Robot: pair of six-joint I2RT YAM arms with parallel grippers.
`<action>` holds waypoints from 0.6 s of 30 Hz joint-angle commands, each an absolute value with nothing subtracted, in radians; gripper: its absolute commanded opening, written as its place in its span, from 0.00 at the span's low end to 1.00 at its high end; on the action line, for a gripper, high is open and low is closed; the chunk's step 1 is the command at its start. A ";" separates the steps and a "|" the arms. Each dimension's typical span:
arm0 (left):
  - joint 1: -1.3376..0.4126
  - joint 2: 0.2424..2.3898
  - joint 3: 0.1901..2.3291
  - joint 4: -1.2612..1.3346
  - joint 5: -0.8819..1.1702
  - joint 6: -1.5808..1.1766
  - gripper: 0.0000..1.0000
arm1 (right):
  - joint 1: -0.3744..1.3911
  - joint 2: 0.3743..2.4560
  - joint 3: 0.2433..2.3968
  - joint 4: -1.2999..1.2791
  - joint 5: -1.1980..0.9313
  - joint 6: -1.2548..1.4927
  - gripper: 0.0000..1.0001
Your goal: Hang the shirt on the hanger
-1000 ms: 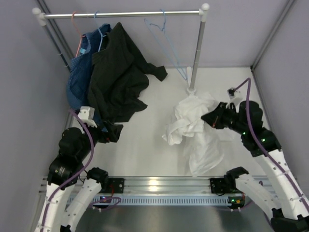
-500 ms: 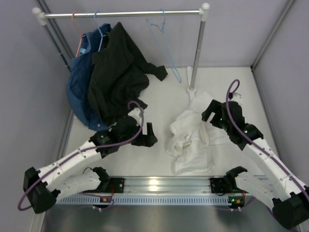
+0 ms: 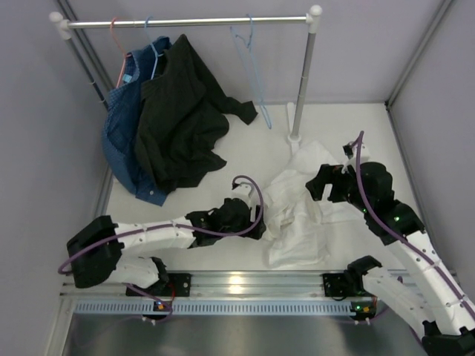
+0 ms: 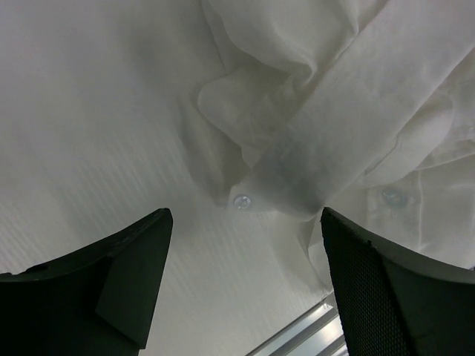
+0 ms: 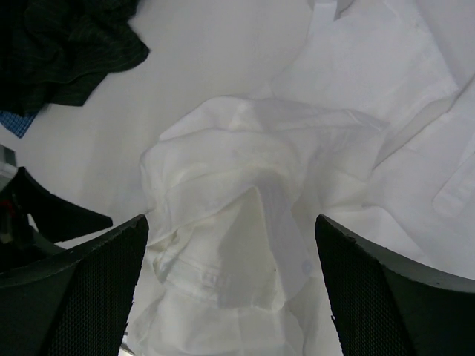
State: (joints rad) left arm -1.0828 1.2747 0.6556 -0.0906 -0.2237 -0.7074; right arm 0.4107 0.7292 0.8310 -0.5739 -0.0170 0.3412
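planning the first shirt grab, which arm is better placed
Probably left: the left gripper is open, low, with a buttoned cuff of the shirt between its fingers; the right gripper hovers open higher above it.

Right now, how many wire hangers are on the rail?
3: a pink hanger at the left end, a blue hanger beside it above the hung clothes, and the empty light-blue hanger right of centre. Clothes may hide more.

the top view is bright and evenly lit from above, with soft shadows beside the shirt (image 3: 300, 222). glare spots the rail (image 3: 237, 281). the left wrist view is close and slightly soft; the left fingers (image 4: 96, 282) are dark and blurred. the right fingers (image 5: 74, 297) are dim, their mesh texture sharp.
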 commanded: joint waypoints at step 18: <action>-1.177 1.382 0.747 0.090 -0.521 -0.640 0.00 | 0.423 0.687 0.839 -0.595 -0.141 0.269 0.90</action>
State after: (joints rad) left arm -1.1671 1.4830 0.6834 0.1505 -0.4221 -0.6750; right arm 0.4107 0.7063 0.8112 -0.5983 -0.1211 0.2935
